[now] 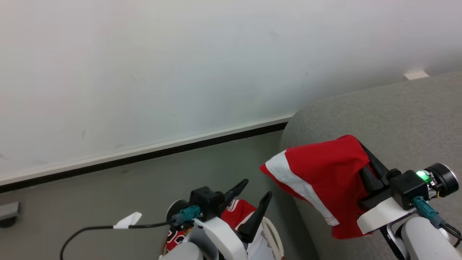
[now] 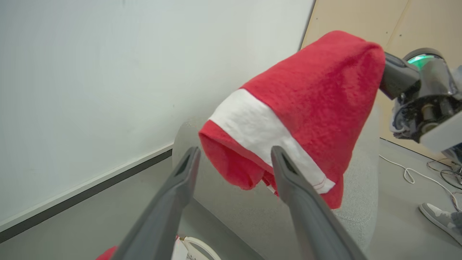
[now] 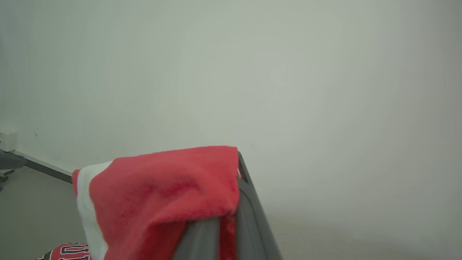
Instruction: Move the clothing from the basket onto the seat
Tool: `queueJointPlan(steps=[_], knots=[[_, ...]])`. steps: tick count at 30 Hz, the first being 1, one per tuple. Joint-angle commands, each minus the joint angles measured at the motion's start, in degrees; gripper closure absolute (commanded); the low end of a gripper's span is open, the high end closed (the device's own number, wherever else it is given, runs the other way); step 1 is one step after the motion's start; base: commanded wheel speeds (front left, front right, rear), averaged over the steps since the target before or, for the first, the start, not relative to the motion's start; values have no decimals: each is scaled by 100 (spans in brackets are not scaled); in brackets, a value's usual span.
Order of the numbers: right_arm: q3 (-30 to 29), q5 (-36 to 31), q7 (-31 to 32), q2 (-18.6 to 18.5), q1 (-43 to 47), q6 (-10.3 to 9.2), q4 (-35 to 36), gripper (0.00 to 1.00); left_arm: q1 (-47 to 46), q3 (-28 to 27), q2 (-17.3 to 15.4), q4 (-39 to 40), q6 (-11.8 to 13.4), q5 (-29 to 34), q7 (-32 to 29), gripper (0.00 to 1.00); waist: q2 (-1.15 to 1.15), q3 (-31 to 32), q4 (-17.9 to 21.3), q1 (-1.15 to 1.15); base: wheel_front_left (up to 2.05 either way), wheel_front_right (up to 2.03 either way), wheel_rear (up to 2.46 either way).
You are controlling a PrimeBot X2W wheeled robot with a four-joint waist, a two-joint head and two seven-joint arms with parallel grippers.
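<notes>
**Inspector:** State the jaws.

**Operator:** The right gripper has its jaws together, clamped on the red garment, which drapes over the fingers with its white stripe hanging to the left. The left gripper has its jaws wide apart and holds nothing; it sits above the basket.

**Inspector:** Location of the held piece?

**Operator:** It is in the air at the rounded arm of the seat, and no part of it rests on the upholstery; I judge the carry about half done.

**Inspector:** How should the step be finished?

**Operator:** Carry the garment further over the grey fabric, well past the arm, so the loose hem cannot slide off toward the floor. Lower it until the cloth rests on the seat, then part the jaws; because the cloth wraps the fingers, draw them back along their own length so it does not snag.

**Inspector:** The count?

**Operator:** One basket; one seat; two grippers. One garment is held, and more red clothing lies in the basket, striped and lettered; whether that is one piece or two I cannot tell. One shoe of a person shows near the sofa.
</notes>
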State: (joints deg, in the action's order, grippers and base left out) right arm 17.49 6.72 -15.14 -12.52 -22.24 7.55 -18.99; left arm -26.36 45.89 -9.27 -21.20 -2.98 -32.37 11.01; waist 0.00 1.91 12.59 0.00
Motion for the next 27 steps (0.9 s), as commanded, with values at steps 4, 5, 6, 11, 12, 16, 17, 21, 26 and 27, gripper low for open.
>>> queueJointPlan(steps=[4, 5, 6, 11, 12, 16, 17, 21, 26, 27], knots=[[-51, 62, -1, -181, -62, -12, 83, 100, -39, 56, 103, -32, -23, -4, 52, 0, 0, -167, 546, 0, 0, 0, 0], [-66, 79, -1, -203, -78, -12, 99, 100, -66, 69, 127, -38, -25, 5, 63, 0, 0, -205, 616, 0, 0, 0, 0], [-94, 101, -2, -234, -88, -12, 117, 100, -92, 87, 156, -47, -37, 14, 66, 0, 0, -239, 670, 0, 0, 0, 0], [-295, 207, -2, -389, -138, -12, 209, 100, -222, 188, 278, -80, -78, 29, 72, 0, 0, -483, 828, 0, 0, 0, 0], [-338, 226, -2, -422, -178, -12, 253, 100, -293, 213, 295, -71, -91, 61, 40, 0, 0, -610, 832, 0, 0, 0, 0], [-491, 328, -1, -582, -483, -12, 385, 100, -642, 329, 315, -25, -136, 221, -80, 0, 0, -1258, 725, 0, 0, 0, 0], [-530, 355, -1, -632, -594, -12, 383, 100, -748, 355, 314, -13, -153, 243, -99, 0, 0, -1439, 675, 0, 0, 0, 0], [-675, 391, -1, -888, -1306, -12, 196, 100, -1197, 363, 309, 47, -214, 346, -195, 0, 0, -2244, 471, 0, 0, 0, 0], [-800, 471, 48, -1178, -2288, -12, -266, 100, -1605, 394, 273, 32, -267, 456, -199, 0, 0, -2892, 242, 0, 0, 0, 0], [-864, 484, 100, -1283, -2550, -12, -387, 100, -1699, 394, 282, 22, -285, 472, -183, 0, 0, -3026, 177, 0, 0, 0, 0]])
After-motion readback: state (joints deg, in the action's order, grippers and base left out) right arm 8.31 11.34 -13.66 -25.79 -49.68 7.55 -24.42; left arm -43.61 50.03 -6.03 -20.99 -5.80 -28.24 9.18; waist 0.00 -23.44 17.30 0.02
